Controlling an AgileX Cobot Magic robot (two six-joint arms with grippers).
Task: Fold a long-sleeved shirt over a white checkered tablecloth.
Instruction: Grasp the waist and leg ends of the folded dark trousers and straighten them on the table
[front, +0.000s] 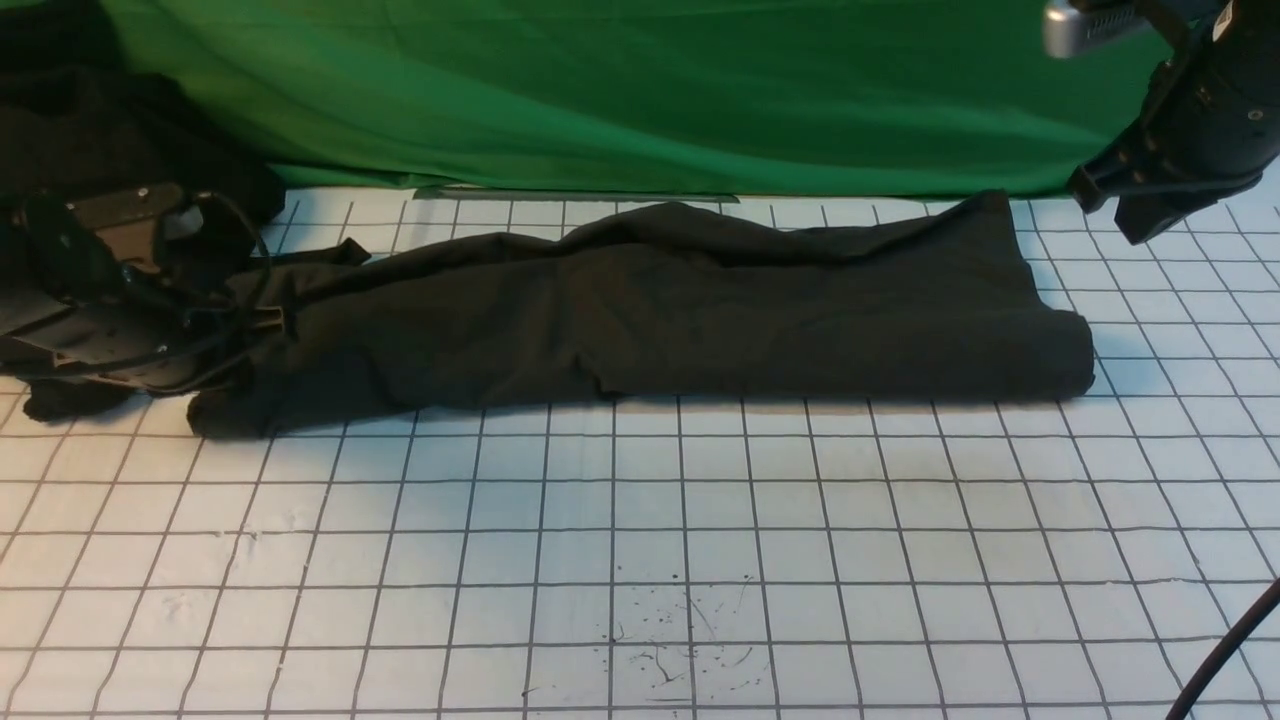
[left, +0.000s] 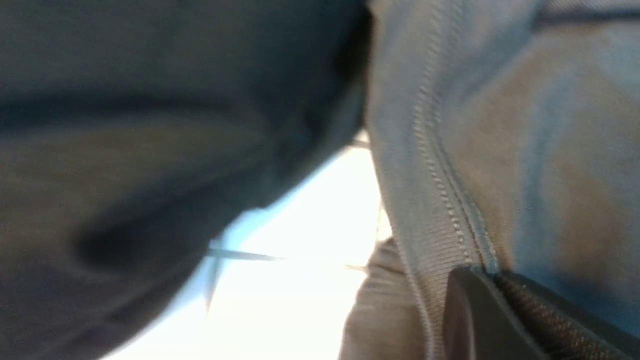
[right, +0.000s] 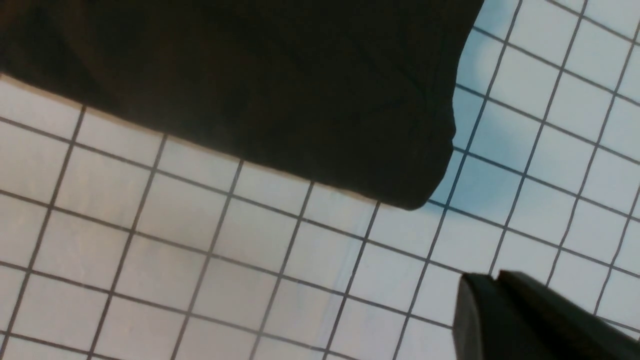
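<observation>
— Where is your shirt?
— The shirt (front: 680, 310) lies as a long folded band across the far part of the tablecloth (front: 640, 520).
— And your grippers?
— Your left gripper (front: 262, 322) sits low at the band's left end, buried in cloth. I cannot tell whether it pinches. Your right gripper (front: 1125, 205) hangs above the right end, apart from the shirt. It is shut.

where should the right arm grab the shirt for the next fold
Likely the right end of the long-sleeved shirt, at its near corner, coming down from the right. It lies as a long band on the white checkered tablecloth, and that end is free, with bare cloth beside it.
</observation>
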